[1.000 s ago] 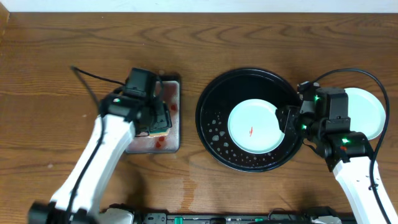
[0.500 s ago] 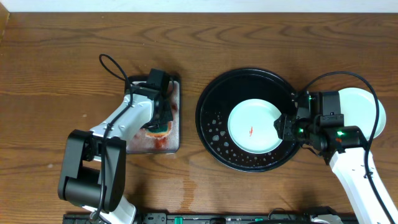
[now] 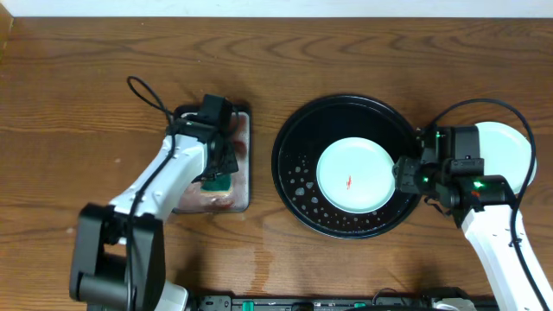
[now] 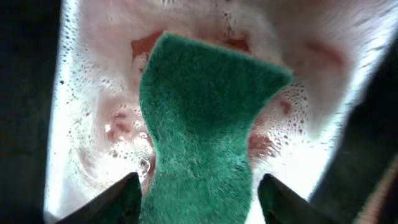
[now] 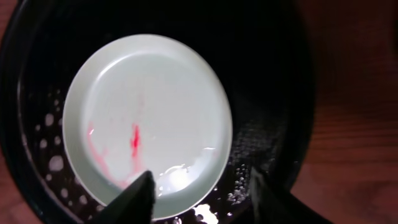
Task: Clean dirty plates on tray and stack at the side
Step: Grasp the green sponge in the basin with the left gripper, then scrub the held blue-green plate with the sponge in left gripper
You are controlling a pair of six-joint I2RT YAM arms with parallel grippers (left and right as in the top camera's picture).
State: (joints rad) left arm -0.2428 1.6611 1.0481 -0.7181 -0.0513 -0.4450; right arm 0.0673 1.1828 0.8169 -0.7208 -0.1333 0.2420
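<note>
One dirty plate (image 3: 354, 175) is left on the tray (image 3: 294, 138). A red smear (image 5: 134, 140) is seen across its middle, so it is judged not yet wiped. A side plate (image 3: 505, 142) is seen on the table (image 3: 86, 69) just right of the tray, half hidden by the right arm. Whether one or two plates lie there cannot be told. If two are stacked, only this last plate is left to be wiped and stacked.

The left pincer (image 4: 199, 186) is open around a green sponge (image 4: 205, 118), which lies on the foam tray (image 3: 242, 177), well apart from the dirty plate. The right pincer (image 5: 200, 180) is held apart at the right rim of the dirty plate, with nothing gripped. That plate is probably to be steadied there while the sponge is brought across.
</note>
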